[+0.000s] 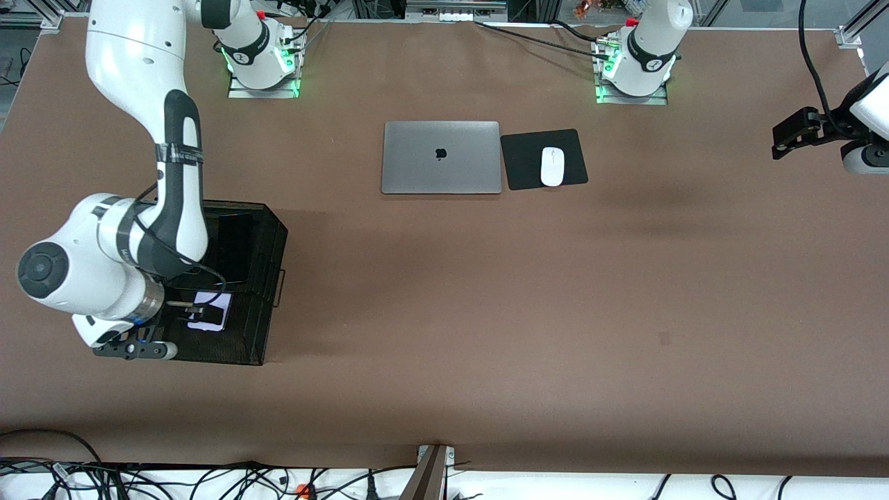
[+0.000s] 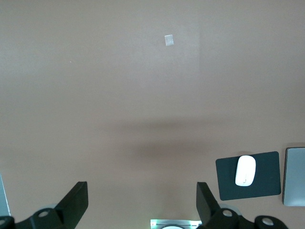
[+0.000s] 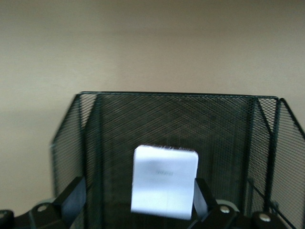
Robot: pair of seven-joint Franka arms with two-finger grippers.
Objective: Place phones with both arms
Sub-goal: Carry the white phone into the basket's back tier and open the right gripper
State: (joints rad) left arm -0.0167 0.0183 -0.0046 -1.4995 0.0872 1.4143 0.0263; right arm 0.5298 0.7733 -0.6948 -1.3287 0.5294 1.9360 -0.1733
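On my front feed the right arm [image 1: 139,229] reaches over a black mesh basket [image 1: 267,278] at its end of the table [image 1: 444,312]. The right tool [image 1: 201,312] is over the lilac phone [image 1: 212,310] in the basket; its fingers are spread wide, and I cannot tell whether either one touches the phone. In the right wrist feed the lilac phone [image 3: 164,181] shows along with the two black fingers [image 3: 71,195], with the basket's mesh wall [image 3: 181,119] rising just past it. A dark flat shape lies in the basket's compartment farther from the front camera; I cannot tell whether it is another phone.

Mid-table, a closed silver laptop [image 1: 441,157] lies beside a black mouse pad [image 1: 544,158] with a white mouse [image 1: 552,167] on it.

The left arm [image 1: 865,118] waits at its end of the table, its left tool [image 1: 781,146] up in the air over bare table. The left wrist feed shows the fingers [image 2: 76,202] wide apart and empty.
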